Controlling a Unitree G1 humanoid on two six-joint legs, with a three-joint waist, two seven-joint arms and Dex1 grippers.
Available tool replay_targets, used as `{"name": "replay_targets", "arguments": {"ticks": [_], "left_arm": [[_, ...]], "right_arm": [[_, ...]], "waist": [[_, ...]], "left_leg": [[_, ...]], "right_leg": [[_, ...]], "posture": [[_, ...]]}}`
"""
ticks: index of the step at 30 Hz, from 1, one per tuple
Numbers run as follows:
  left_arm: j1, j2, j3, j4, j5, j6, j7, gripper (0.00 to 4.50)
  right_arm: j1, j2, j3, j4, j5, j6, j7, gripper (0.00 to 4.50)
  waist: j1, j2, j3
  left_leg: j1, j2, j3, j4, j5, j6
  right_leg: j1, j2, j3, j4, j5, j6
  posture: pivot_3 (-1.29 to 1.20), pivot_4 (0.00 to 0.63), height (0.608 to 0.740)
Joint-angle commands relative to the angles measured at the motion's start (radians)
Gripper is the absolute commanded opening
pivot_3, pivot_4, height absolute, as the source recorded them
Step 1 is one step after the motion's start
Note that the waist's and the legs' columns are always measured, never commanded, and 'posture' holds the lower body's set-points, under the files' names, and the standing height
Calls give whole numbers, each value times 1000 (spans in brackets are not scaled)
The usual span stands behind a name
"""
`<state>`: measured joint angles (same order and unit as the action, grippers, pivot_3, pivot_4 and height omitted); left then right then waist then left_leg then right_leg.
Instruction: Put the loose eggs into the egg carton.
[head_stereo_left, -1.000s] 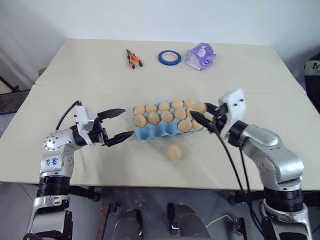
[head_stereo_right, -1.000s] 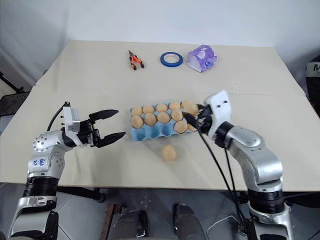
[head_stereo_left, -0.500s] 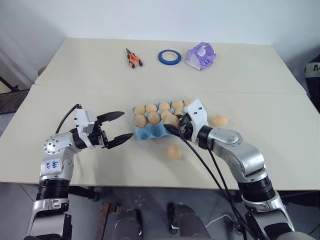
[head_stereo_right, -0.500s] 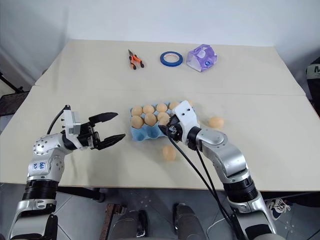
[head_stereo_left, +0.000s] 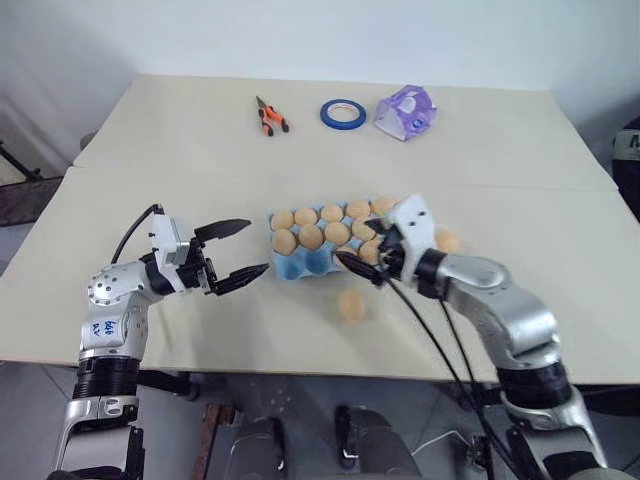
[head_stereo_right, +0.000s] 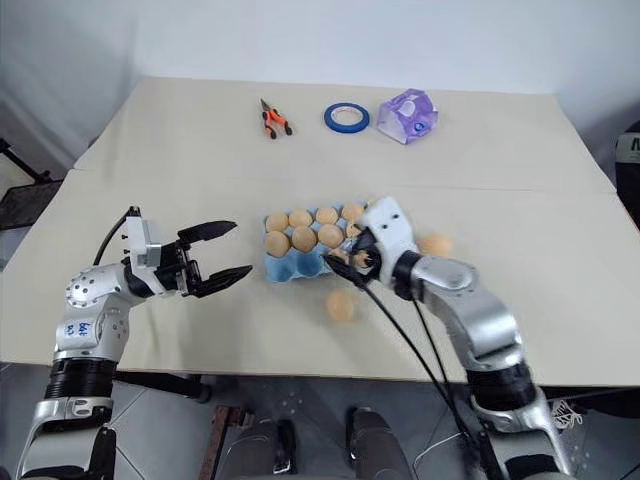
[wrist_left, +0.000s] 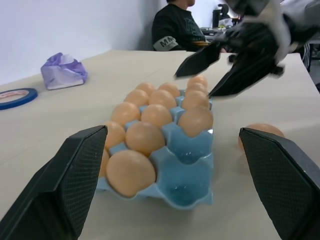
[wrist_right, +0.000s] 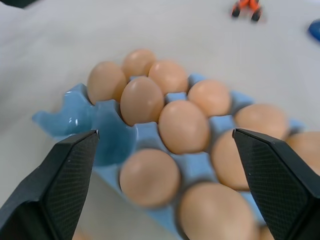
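Our right tool (head_stereo_left: 368, 262), spread and empty over the light-blue moulded-pulp egg carton (head_stereo_left: 292, 266), next must fetch the tan loose egg (head_stereo_left: 351, 305) nearby.

Beige table (head_stereo_left: 150, 130) with seam, white wall (head_stereo_left: 300, 35) behind, grey floor (head_stereo_left: 20, 240).

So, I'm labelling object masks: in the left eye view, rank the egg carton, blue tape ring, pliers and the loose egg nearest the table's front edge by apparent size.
1. egg carton
2. blue tape ring
3. pliers; close to the ring, so that order is unsure
4. loose egg
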<state>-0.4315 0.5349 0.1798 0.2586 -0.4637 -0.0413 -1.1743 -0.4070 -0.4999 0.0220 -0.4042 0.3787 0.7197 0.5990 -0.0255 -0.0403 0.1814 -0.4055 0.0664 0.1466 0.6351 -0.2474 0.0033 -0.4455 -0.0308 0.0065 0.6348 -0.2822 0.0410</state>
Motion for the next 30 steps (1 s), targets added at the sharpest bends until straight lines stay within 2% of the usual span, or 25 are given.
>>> {"name": "replay_targets", "arguments": {"ticks": [1,9,17,23,30], "left_arm": [[-21,12,6,-1,-11,-2,-9,4500],[-34,18,10,37,-9,-11,-28,4500],[-37,51,26,79,-28,-11,-98,4500],[-34,66,31,83,-47,1,-153,4500],[-33,74,31,79,-59,20,-200,4500]], "right_arm": [[91,-68,-124,-72,59,-105,103,4475],[392,-192,-407,78,117,-354,345,4475],[575,-224,-591,254,150,-465,444,4475],[616,-227,-636,281,155,-475,428,4475],[610,-222,-626,260,166,-459,391,4475]], "waist": [[-1,0,0],[-3,0,0],[-4,0,0],[-5,0,0],[-4,0,0]], "left_leg": [[0,0,0,0,0,0],[2,0,1,0,0,0],[3,0,1,1,0,0],[3,0,2,1,1,0],[3,0,1,1,1,0]], "right_leg": [[0,0,0,0,0,0],[1,3,1,-1,1,2],[2,3,2,-1,1,2],[2,2,3,-1,1,2],[2,1,2,-1,1,2]], "posture": [[0,150,740],[0,150,740],[0,150,740],[0,150,740],[0,150,740]]}}
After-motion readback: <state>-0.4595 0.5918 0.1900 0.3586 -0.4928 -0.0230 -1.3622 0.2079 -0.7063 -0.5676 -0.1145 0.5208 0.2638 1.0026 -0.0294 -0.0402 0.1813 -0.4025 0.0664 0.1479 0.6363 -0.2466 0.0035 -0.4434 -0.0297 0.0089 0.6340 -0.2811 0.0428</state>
